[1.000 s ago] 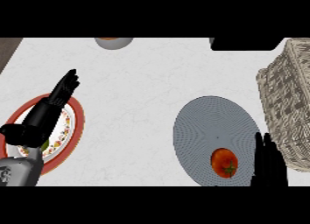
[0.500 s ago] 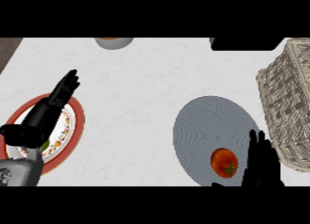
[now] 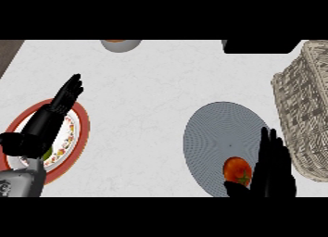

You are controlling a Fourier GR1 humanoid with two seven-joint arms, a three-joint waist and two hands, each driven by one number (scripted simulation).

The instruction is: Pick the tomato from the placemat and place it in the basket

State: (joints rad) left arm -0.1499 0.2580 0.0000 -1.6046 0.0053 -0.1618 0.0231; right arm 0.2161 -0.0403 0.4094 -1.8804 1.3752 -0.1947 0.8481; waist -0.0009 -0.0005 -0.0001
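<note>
Right hand (image 3: 273, 166) open, fingers straight, just right of tomato (image 3: 237, 170) on grey placemat (image 3: 221, 134); nothing held. Basket (image 3: 310, 106) at right. Left hand (image 3: 47, 122) open over plate (image 3: 81, 134).

I count one tomato (image 3: 237, 171), red with a green stem, and one round grey placemat (image 3: 221, 134). There is one wicker basket (image 3: 310, 102) at my right, cut off by the view's edge. I see one plate (image 3: 71, 139) with a red rim and a patterned white middle. At the far edge there is one small bowl (image 3: 120, 44), only partly in view, and one dark block (image 3: 259, 46), too cropped to name more closely. All of it sits on one white counter (image 3: 153, 88). Of my own there are two black hands: one left hand (image 3: 47, 122) and one right hand (image 3: 273, 169).
</note>
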